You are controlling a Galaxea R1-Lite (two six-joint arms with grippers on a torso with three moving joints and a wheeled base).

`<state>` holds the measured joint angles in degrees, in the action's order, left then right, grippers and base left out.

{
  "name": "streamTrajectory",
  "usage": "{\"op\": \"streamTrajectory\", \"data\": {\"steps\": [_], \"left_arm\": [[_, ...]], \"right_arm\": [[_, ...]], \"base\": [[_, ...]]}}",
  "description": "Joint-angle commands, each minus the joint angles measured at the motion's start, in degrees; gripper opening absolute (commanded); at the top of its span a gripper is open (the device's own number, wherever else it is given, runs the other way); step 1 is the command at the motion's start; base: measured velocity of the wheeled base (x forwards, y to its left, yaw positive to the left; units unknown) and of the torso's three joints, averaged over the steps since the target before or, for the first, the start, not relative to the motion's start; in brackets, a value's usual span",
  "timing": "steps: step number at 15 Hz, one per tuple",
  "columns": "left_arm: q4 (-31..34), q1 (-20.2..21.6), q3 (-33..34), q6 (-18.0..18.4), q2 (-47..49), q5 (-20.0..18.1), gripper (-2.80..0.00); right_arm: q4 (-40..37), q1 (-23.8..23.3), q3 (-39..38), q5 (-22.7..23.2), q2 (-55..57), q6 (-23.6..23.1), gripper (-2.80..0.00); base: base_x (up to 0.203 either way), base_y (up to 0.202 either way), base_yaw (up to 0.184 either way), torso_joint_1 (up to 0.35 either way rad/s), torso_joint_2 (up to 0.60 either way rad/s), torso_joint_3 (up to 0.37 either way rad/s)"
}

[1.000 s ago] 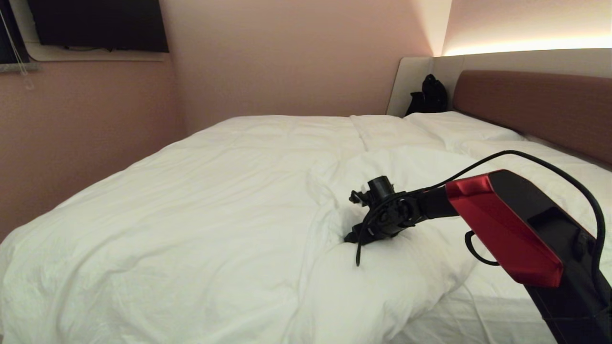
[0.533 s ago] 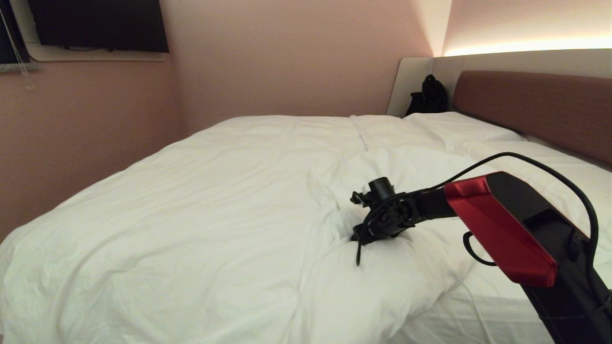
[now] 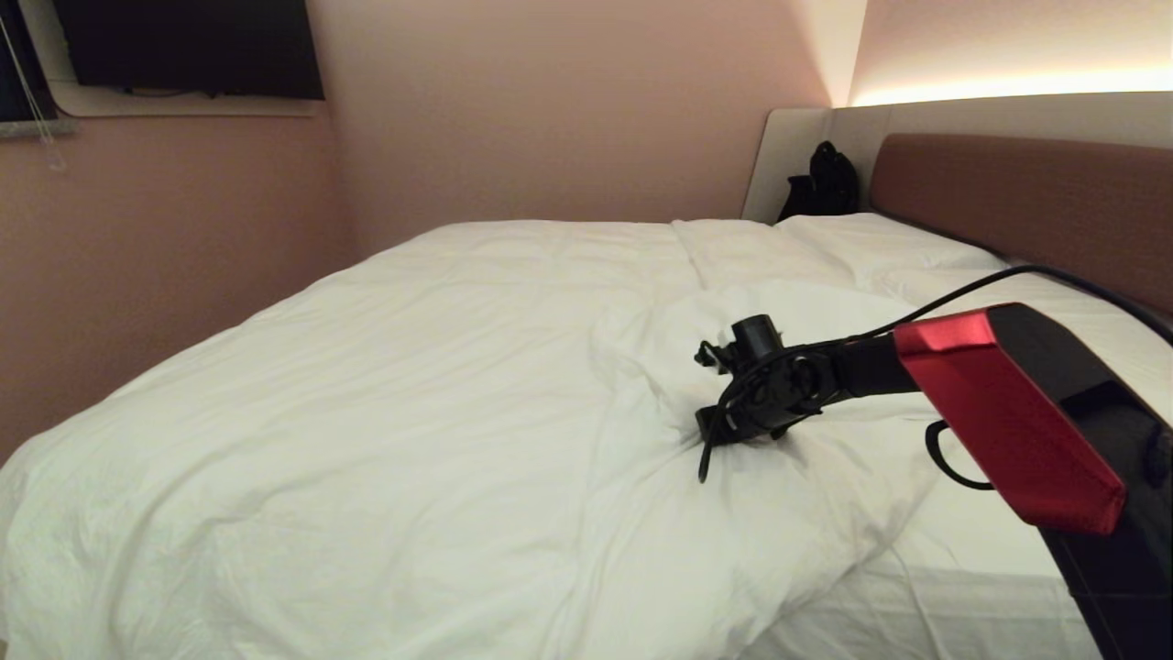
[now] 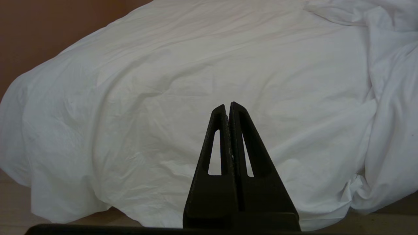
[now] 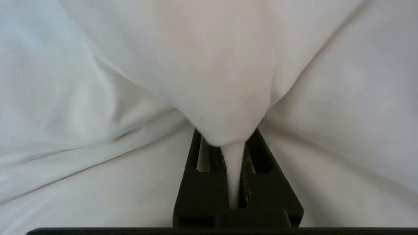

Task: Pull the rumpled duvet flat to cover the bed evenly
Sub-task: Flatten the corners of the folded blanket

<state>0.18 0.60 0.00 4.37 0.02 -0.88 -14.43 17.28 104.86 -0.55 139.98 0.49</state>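
The right gripper (image 5: 232, 169) was clamped on a bunched fold of the puffy white duvet (image 3: 385, 394) mid-bed (image 3: 916, 587); the left gripper (image 4: 230, 109) hung closed, empty. Next call: pull that fold out flat toward the headboard.

White duvet (image 5: 98, 81) cloth fills nearly the whole frame. At bottom centre the right gripper (image 5: 232, 153) shows as two dark fingers (image 5: 202, 192) pressed close on a thin pinch of the fabric. Above the fingertips the cloth swells into a smooth bulge that widens toward the top centre, and long creases run from the pinch toward the lower left.
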Motion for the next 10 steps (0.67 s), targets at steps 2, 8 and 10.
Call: {"op": "streamTrajectory", "data": {"steps": [2, 8, 10], "left_arm": [[-0.01, 0.02, 0.0, 0.02, -0.02, 0.0, -2.8], [-0.01, 0.02, 0.0, 0.02, -0.02, 0.0, -2.8], [-0.01, 0.06, 0.0, 0.02, -0.02, 0.0, -2.8]], "right_arm": [[0.35, -0.69, -2.51, 0.29, -8.91, 0.67, -2.8], [0.4, -0.92, -16.48, -0.56, -25.25, 0.51, -2.8], [0.43, -0.97, -26.64, -1.76, -34.04, 0.46, -2.8]], "base": [[0.0, 0.0, 0.0, 0.0, 0.0, 0.0], [0.0, 0.0, 0.0, 0.0, 0.0, 0.0], [0.0, 0.0, 0.0, 0.0, 0.0, 0.0]]}}
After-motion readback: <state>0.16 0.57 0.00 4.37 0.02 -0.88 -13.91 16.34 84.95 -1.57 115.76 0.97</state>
